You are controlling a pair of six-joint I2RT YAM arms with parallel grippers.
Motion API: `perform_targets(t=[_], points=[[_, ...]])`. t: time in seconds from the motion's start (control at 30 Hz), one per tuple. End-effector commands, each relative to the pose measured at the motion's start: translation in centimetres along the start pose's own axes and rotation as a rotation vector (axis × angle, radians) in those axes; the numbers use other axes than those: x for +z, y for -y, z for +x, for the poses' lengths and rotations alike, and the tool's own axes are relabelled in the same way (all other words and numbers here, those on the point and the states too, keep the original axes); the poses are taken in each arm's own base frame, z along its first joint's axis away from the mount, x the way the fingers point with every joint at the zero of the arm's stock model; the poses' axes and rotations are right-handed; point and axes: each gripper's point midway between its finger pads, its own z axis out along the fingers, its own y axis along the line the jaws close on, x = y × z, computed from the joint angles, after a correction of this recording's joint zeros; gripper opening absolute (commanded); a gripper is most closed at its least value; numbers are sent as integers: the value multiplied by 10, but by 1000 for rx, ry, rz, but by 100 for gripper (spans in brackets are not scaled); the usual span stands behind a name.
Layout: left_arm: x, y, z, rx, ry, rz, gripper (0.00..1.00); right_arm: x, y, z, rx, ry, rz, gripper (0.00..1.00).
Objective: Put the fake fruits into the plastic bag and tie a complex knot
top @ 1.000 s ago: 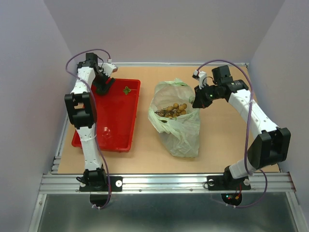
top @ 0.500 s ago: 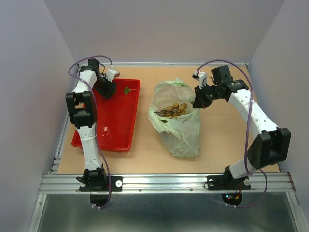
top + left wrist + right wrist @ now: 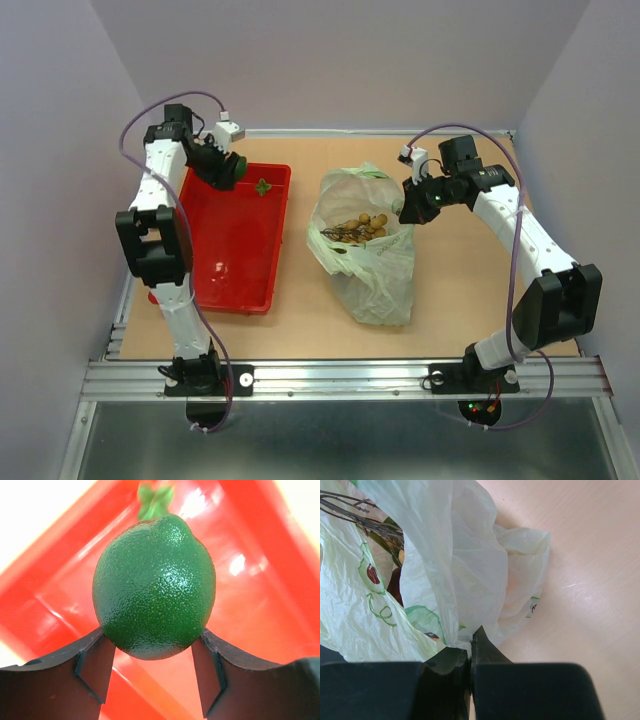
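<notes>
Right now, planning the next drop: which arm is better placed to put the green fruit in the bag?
Left. The left gripper grips the green fruit over the red tray; the right gripper is shut on the plastic bag.

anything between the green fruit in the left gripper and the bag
Nothing visible blocks it: only the red tray wall and table lie between the green fruit and the plastic bag, its rim pinched by the right gripper.

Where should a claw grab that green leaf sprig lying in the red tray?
Probably pinch the leaf sprig at its centre, straight from above: it lies flat on the red tray floor, close to the far wall, so side approaches look blocked.
</notes>
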Motion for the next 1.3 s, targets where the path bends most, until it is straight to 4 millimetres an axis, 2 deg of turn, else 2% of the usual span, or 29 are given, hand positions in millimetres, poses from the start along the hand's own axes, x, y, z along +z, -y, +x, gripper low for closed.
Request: perform_targets(t=[0.0,0.07,0.17,0.2,0.27,0.3,0.33,0.4,0.43,0.53,0.57,0.67,0.7,0.73,0.77,0.9,1.07,1.1,1.13,1.27], points=[[-61,56,-46,102,150,71,34,-10,-6,-21,-61,59,-8,0],[-73,88,-61,187,175,110,34,-9,-7,-21,-61,60,-12,0],[-76,130,-76,283,204,165,34,-8,-7,-21,-61,59,-17,0],[-79,157,-89,340,227,198,34,-8,-7,-20,-63,56,-17,0],[-78,183,-103,377,247,223,34,-8,-7,-21,-65,58,-18,1],[-73,207,-114,405,257,257,34,-8,-7,-22,-67,59,-17,1],[-69,222,-120,426,258,281,34,-8,-7,-22,-68,60,-20,0],[-59,241,-130,454,254,296,34,-9,-7,-22,-72,62,-18,0],[-52,266,-137,499,257,333,34,-9,-7,-22,-72,61,-16,0],[-28,297,-146,532,247,353,34,-11,-7,-22,-78,63,-9,0],[-10,300,-139,532,204,353,34,-11,-7,-21,-76,63,-8,0],[15,317,-129,535,175,375,39,-14,-10,-19,-75,68,-6,1],[19,320,-132,508,183,366,43,-14,-11,-16,-70,63,-8,0],[23,325,-142,516,222,350,54,-14,-12,-14,-69,62,-8,0],[30,334,-141,512,212,346,59,-15,-13,-10,-67,59,-9,0],[41,339,-155,501,226,275,69,-14,-15,-3,-55,50,-14,0],[11,340,-169,482,291,265,77,-14,-15,1,-54,44,-11,0],[-4,341,-174,489,325,264,79,-13,-15,1,-54,44,-11,0],[-10,341,-176,485,340,266,80,-13,-15,2,-56,42,-14,0],[-40,341,-173,464,353,291,82,-11,-16,4,-59,41,-18,0]])
